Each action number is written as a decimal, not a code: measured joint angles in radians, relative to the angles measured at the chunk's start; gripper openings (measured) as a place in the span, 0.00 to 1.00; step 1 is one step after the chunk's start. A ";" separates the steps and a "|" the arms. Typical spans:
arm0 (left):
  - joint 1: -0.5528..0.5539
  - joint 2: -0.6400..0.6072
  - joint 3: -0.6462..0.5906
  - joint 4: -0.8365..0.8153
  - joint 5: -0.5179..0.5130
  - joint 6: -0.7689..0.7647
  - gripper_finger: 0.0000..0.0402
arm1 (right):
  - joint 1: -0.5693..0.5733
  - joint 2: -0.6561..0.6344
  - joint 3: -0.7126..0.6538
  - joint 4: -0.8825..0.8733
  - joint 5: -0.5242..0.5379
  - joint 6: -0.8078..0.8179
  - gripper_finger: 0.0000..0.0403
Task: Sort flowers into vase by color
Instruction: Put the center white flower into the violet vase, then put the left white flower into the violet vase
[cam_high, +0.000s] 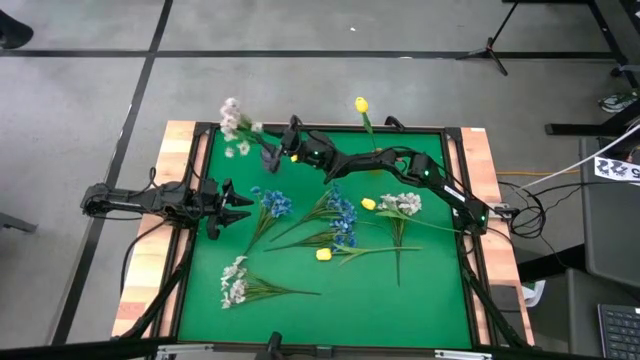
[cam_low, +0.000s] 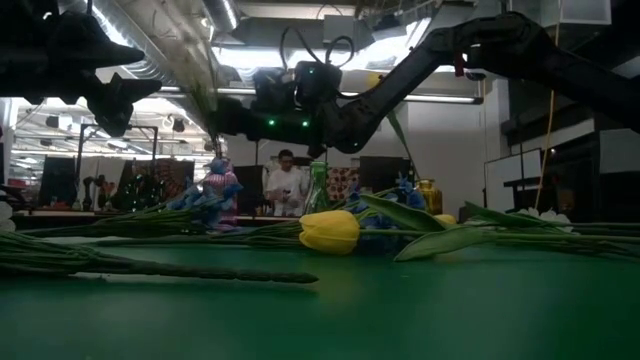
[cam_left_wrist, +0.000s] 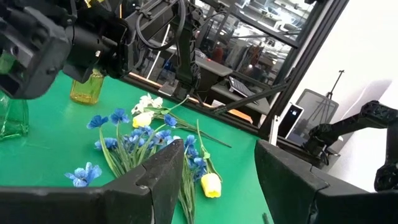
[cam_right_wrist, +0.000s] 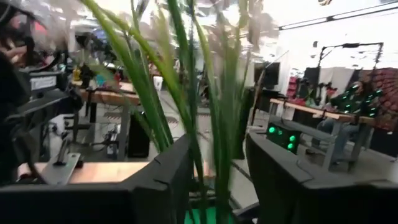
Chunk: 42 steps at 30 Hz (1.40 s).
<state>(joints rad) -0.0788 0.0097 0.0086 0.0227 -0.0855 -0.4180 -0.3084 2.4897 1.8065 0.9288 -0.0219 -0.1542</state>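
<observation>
No readable writing; right gripper (cam_high: 268, 157) parted, seemingly around white sprig (cam_high: 235, 125); left gripper (cam_high: 238, 207) wide.

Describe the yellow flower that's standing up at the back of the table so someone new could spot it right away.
Start at the green mat and go to its far edge, about the middle. There one yellow tulip bud stands upright on a thin green stem, right of the white spray. The two other yellow buds lie flat among the blue blooms; only this one stands.

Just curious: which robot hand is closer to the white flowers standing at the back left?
Right. The right hand is right beside the white flowers; the left hand waits nearer the front.
</observation>
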 joint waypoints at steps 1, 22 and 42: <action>0.000 0.000 0.000 0.000 0.002 -0.001 0.48 | 0.000 0.000 0.000 -0.010 -0.010 0.001 0.38; 0.000 0.000 0.000 -0.004 0.020 -0.050 0.48 | -0.005 -0.023 -0.001 -0.188 -0.201 -0.012 0.39; 0.000 0.000 0.000 -0.005 0.028 -0.082 0.48 | -0.007 -0.303 -0.001 -1.046 -0.204 -0.340 0.39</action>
<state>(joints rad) -0.0788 0.0093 0.0086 0.0181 -0.0579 -0.4999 -0.3152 2.1863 1.8053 -0.1172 -0.2256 -0.4938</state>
